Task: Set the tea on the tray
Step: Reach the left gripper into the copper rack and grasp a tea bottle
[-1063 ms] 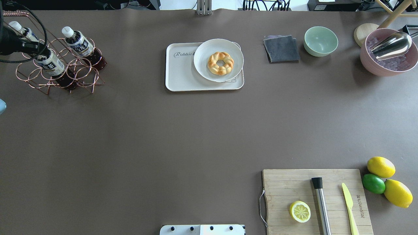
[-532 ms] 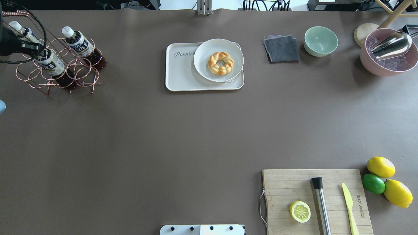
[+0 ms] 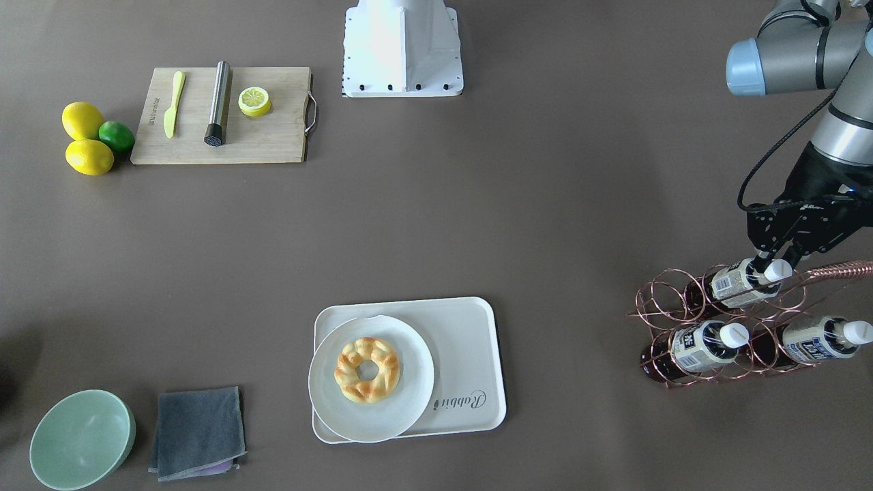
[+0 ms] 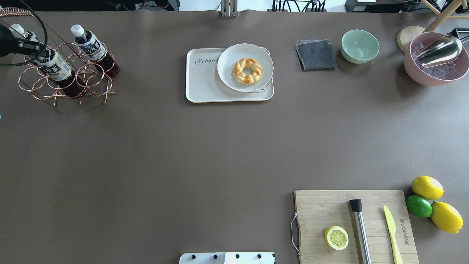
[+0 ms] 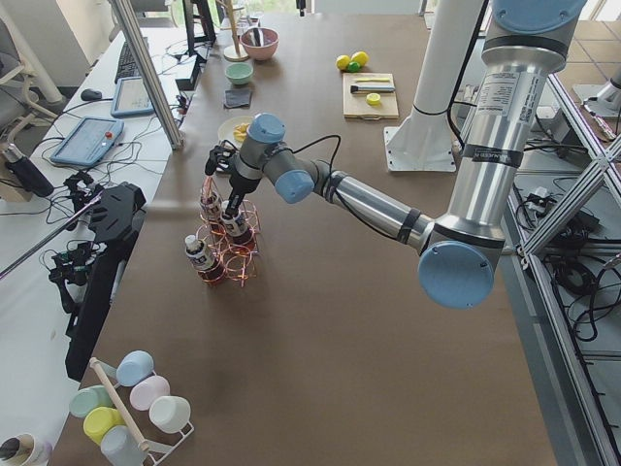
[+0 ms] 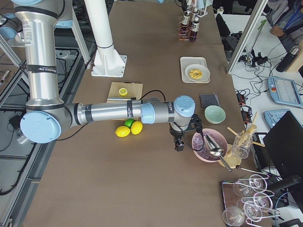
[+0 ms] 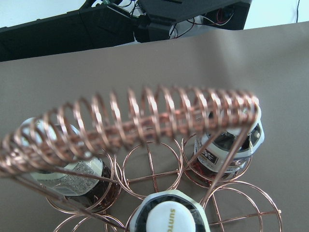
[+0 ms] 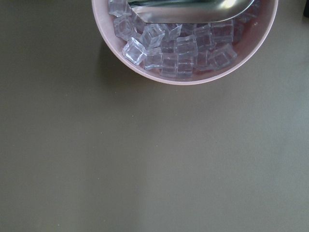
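Fingers (image 3: 762, 259) of the left gripper (image 3: 777, 264) look clamped on the white cap (image 3: 777, 271) of the tea (image 3: 740, 283) in the front-facing view. It's the top bottle of three, standing in a ring of the copper rack (image 3: 672, 293), so nowhere near done.

Overhead: the tray (image 4: 201, 82) sits well apart from the rack. The round plate (image 4: 227, 79) hogs its right part, so the bare strip under the "Rabbit" script is the landing spot imo.

Left side view: the near arm reaches out to the rack, but nothing extra on the grip. Right side view: the right gripper (image 6: 179, 142) hangs just beside the pink ice bowl (image 6: 208, 147); can't tell if its fingers are apart or together.

Left wrist cam: the cap is at the bottom edge and the coil handle (image 7: 145, 121) runs across right above it. So I'd slide the bottle out along its own axis, slowly. At a slant and that light rack probably comes along. A cap grip is small, so no swinging. Set it upright, clear of the plate rim.
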You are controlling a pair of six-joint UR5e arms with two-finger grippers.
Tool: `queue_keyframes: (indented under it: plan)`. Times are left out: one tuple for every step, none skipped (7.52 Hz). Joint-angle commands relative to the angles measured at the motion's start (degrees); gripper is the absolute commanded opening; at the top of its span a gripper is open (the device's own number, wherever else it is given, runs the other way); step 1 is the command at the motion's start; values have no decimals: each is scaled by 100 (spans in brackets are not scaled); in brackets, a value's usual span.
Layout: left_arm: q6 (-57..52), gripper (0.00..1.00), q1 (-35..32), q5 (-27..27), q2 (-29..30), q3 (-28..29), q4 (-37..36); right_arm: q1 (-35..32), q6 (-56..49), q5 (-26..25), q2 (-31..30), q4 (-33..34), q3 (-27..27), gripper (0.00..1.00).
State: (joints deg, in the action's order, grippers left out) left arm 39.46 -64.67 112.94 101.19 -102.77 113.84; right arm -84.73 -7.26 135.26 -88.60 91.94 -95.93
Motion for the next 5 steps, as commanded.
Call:
queue_keyframes:
  plan:
    - [-61, 0, -238, 26, -274, -399, -29, 0, 5, 0, 0, 0, -40, 100]
    - [-70, 0, -334, 131, -414, -619, -29, 0, 5, 0, 0, 0, -40, 100]
    - [-79, 0, -570, 419, -537, -821, -29, 0, 5, 0, 0, 0, -40, 100]
    - [-79, 0, -903, 718, -530, -954, -38, 0, 5, 0, 0, 0, -40, 100]
    - [-88, 0, -1141, 1026, -530, -1025, -46, 0, 5, 0, 0, 0, -31, 100]
